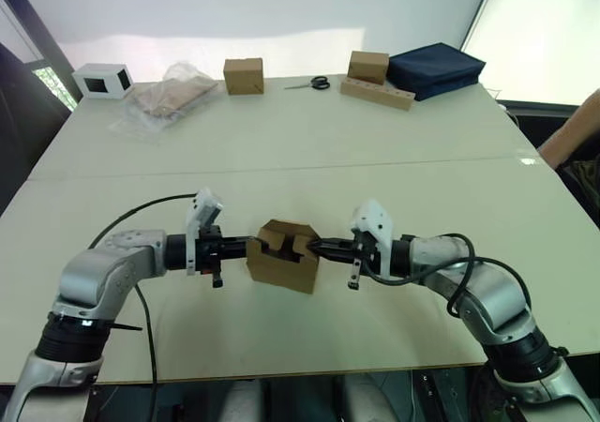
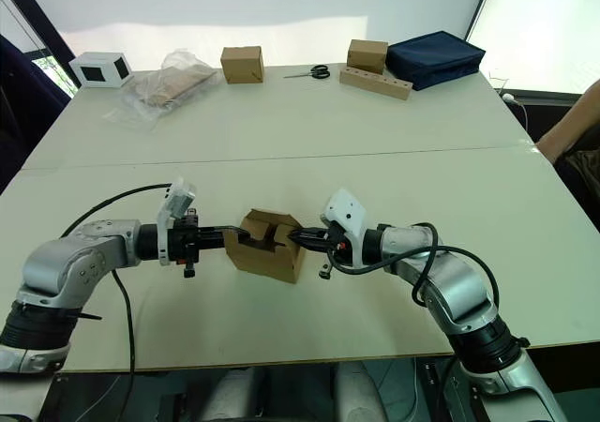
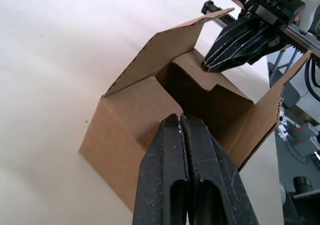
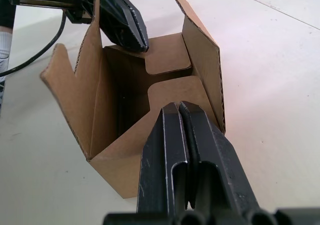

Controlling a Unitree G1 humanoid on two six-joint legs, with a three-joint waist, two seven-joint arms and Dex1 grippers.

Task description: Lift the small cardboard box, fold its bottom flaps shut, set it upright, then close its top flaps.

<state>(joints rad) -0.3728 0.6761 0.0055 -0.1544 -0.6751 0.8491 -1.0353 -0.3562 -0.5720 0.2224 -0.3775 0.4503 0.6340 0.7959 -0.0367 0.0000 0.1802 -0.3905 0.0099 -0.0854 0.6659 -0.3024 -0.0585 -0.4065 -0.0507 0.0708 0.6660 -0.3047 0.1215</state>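
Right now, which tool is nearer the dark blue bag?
Right. The right tool is at the small cardboard box's side facing the dark blue bag; the left tool, opposite.

Both arms are reaching inward, forearms lying level and pointing at each other. The left gripper (image 1: 251, 247) is pointing toward three o'clock with its fingers (image 3: 186, 150) pressed together; the right gripper (image 1: 312, 245) is pointing toward nine o'clock, its fingers (image 4: 182, 135) likewise closed, tips facing one another.
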